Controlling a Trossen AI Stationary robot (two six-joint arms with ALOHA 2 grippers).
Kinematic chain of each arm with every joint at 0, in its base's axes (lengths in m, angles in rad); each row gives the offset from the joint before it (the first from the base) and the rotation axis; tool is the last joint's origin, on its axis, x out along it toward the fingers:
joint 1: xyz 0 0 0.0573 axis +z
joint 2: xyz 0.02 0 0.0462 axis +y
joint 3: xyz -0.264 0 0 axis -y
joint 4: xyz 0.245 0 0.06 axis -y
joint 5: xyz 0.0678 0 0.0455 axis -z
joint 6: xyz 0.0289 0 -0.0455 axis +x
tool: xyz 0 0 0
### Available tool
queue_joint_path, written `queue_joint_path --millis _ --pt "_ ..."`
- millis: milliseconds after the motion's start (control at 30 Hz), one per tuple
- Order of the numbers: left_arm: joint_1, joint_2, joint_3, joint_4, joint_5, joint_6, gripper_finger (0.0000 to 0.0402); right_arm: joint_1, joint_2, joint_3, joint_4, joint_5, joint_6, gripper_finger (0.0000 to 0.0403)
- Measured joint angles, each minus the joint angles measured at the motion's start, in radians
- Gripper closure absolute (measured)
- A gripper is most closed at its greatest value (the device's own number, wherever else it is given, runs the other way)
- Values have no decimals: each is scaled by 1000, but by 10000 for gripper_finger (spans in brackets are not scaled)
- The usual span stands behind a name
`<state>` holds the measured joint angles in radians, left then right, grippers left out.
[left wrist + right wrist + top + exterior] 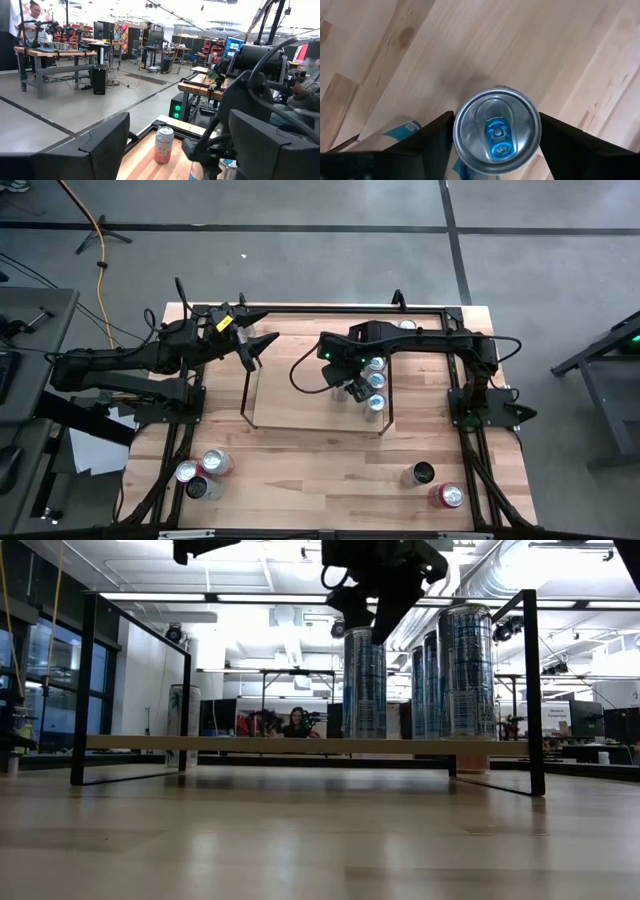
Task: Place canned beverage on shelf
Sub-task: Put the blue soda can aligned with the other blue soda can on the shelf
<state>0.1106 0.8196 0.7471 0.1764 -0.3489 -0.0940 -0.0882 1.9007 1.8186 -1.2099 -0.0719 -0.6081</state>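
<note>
Tabletop planks fill my nearest view, and loose cans sit on them at the front: a cluster of three on the left, a dark can and a red can on the right. Past them stands the shelf, a light-wood board with black wire frames at its short ends. At its right end I see a row of tall blue-and-silver cans. My right gripper hangs over the shelf beside that row, fingers straddling a silver can with a blue tab, which stands upright on the board. The fingers sit just beside the can's sides; I cannot tell whether they press it or stand slightly apart. My left gripper waits at the shelf's back left corner, jaws spread wide and empty. At the table's back edge stands a pink can. Beyond, a person sits in the room.
</note>
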Motion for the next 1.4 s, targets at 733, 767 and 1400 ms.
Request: queue_joint_path --millis 733,767,1400 --pt "0 0 0 0 2 -9 103 47 -1 1 -58 146 713 168" --pt "0 0 0 0 1 -9 103 53 -2 1 -69 150 756 163" --pt "0 0 0 0 2 -8 103 174 -7 0 -64 -8 802 167"
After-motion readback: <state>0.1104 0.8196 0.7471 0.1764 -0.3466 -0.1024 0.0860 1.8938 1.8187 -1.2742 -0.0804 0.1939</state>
